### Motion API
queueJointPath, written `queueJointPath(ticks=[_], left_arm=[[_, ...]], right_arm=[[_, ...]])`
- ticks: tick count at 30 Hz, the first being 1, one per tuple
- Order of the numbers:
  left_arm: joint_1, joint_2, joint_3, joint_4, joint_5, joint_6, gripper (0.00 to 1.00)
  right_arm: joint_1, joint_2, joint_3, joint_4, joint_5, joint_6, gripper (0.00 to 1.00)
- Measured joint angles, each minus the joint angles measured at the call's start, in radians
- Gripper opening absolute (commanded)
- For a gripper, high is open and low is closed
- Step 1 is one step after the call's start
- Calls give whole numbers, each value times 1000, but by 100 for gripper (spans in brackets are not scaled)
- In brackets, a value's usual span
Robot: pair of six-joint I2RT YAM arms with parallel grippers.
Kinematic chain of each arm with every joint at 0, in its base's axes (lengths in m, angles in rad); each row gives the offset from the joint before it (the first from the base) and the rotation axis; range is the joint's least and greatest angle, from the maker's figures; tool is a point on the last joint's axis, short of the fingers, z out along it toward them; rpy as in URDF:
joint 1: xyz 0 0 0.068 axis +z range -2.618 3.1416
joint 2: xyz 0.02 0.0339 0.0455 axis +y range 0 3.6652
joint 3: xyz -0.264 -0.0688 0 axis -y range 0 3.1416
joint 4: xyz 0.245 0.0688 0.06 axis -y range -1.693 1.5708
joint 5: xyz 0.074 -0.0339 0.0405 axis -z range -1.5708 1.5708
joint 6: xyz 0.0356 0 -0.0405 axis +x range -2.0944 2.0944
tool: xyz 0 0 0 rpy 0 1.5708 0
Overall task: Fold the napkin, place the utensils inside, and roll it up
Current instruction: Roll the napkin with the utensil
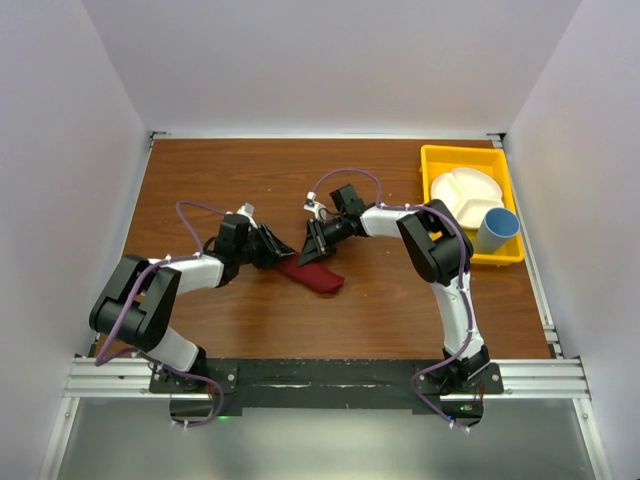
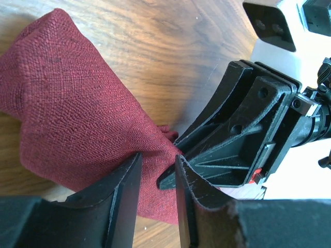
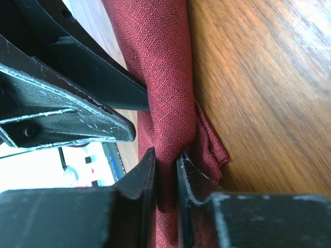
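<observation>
The napkin point(image 1: 312, 276), dark red, lies in a rolled bundle on the wooden table between my two grippers. My right gripper point(image 1: 317, 247) is shut on it: in the right wrist view the jaws point(image 3: 165, 155) pinch the roll point(image 3: 165, 77), and loose layered edges stick out at the right. My left gripper point(image 1: 281, 250) sits against the roll's left side. In the left wrist view its fingers point(image 2: 156, 164) stand a narrow gap apart with the cloth point(image 2: 77, 113) pinched between them. The right gripper's fingers point(image 2: 227, 150) show just beyond. No utensils are visible.
A yellow bin point(image 1: 440, 160) stands at the back right of the table. It holds a white divided plate point(image 1: 467, 195) and a blue cup point(image 1: 496, 230). White walls enclose the table on three sides.
</observation>
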Motion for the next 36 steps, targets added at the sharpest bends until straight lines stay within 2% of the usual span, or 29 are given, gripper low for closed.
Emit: queueJointPath(ticks=[2, 3, 7, 10, 17, 26, 36], left_arm=[[0, 11, -5, 26, 2, 0, 36], [0, 15, -8, 35, 4, 0, 36], [0, 28, -26, 86, 15, -1, 36], [0, 36, -30, 108, 21, -1, 36], [0, 50, -30, 133, 35, -2, 36], [15, 69, -30, 154, 67, -25, 35], [27, 71, -29, 153, 88, -28, 35]], right_arm=[[0, -4, 6, -24, 16, -12, 26], [0, -7, 10, -37, 24, -19, 34], [0, -29, 25, -117, 80, -64, 53], [2, -68, 30, -175, 129, -108, 64], [32, -154, 42, -305, 335, -234, 77], [187, -339, -21, -317, 721, -369, 79], [251, -339, -42, -297, 912, -436, 74]])
